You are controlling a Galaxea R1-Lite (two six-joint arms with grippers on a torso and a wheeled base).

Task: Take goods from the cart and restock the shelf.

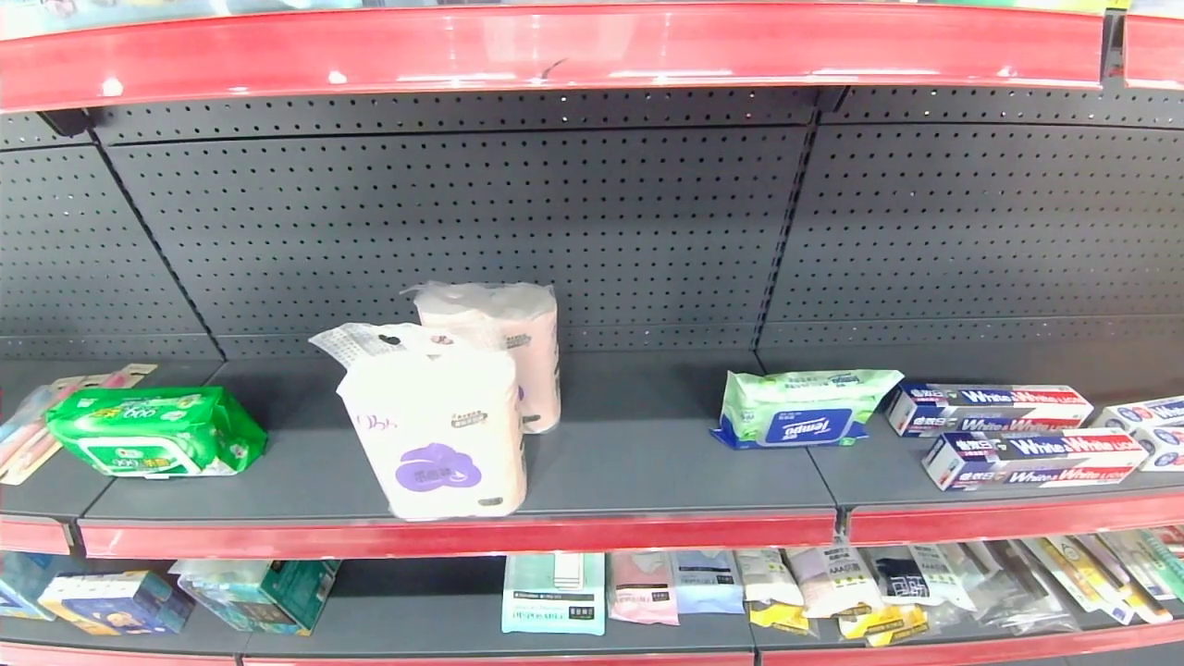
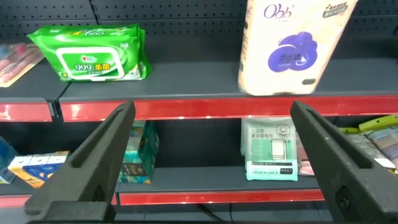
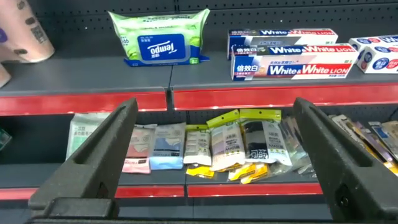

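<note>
On the grey middle shelf point(image 1: 647, 453) stand two wrapped toilet paper packs: one at the front edge point(image 1: 435, 425) and one behind it point(image 1: 504, 347). In the left wrist view the front pack point(image 2: 292, 43) stands above and beyond my left gripper point(image 2: 212, 112), which is open and holds nothing, in front of the shelf's red edge. My right gripper point(image 3: 216, 106) is also open and empty, facing the shelf below a pale green wipes pack point(image 3: 160, 36) point(image 1: 800, 407).
A bright green wipes pack point(image 1: 157, 430) point(image 2: 90, 53) lies at the left, with toothbrushes point(image 1: 37, 416) beside it. Toothpaste boxes point(image 1: 990, 407) point(image 3: 292, 62) lie at the right. The lower shelf holds boxes point(image 1: 268, 592) and several small packets point(image 1: 814, 583). Bare shelf lies between the toilet paper and the pale wipes.
</note>
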